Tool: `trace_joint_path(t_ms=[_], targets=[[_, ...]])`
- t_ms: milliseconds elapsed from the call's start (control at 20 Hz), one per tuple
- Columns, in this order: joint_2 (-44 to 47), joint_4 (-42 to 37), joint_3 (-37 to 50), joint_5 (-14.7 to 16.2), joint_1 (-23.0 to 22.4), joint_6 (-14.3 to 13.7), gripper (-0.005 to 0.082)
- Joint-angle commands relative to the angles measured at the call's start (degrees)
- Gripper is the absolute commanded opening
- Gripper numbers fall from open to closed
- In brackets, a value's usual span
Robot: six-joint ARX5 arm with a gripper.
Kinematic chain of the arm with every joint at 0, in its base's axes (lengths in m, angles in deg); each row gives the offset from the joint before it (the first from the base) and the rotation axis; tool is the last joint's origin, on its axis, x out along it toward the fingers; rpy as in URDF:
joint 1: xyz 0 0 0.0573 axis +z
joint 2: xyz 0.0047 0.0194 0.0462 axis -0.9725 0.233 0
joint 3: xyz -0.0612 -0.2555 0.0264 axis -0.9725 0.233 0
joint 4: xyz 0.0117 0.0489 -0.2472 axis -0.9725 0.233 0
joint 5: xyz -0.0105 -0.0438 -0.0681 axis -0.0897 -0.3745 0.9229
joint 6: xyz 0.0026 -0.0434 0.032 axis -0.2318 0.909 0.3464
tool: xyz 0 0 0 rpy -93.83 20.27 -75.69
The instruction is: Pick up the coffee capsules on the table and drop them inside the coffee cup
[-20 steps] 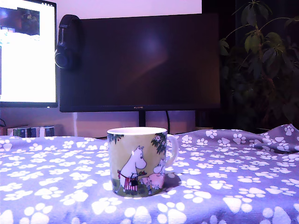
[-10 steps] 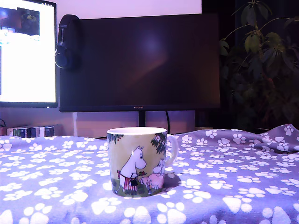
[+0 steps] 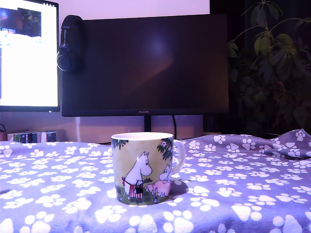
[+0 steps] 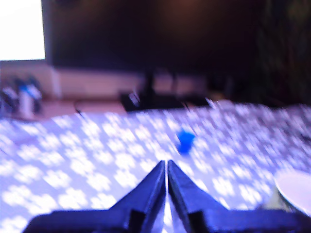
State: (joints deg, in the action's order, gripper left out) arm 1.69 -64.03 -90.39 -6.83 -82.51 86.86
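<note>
A dark monitor backs the paw-print counter. The hand hovers low with its tips together, holding nothing. Beyond it lies a small blurred capsule, blue in the wrist view. The cup stands upright nearby. The hand likely needs to spread first, then straddle the capsule's rim. The exterior view matches a second ago.

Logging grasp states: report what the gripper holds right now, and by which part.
Nothing is held. In the wrist view the gripper has its fingertips closed together with nothing between them, above the table; a small blue object lies apart, ahead.
</note>
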Motion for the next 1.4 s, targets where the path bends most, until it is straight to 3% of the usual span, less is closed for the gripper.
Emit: trace_joint_path(t_ms=[0, 200, 250, 350, 400, 550, 600, 650, 1050, 1350], targets=[[2.58, -2.47, 0.72, 0.15, -1.07, -0.48, -0.0024], [9.53, -7.17, 0.72, -0.07, -3.58, -3.08, -0.0024], [11.15, -7.72, 0.72, -0.07, -3.93, -6.16, -0.0024], [14.21, -9.99, 0.72, -0.02, -4.50, -7.13, -0.0011], [15.58, -11.45, 0.72, -0.04, -4.83, -7.13, 0.0071], [19.32, -16.09, 0.72, -0.07, -5.57, -7.10, 0.0599], [20.52, -16.72, 0.72, -0.09, -5.62, -7.13, 0.0695], [21.84, -17.22, 0.72, -0.07, -5.66, -7.13, 0.0731], [31.15, -24.79, 0.72, 0.00, -5.77, -7.23, 0.0730], [38.16, -32.20, 0.72, 2.97, -5.77, -8.50, 0.0730]])
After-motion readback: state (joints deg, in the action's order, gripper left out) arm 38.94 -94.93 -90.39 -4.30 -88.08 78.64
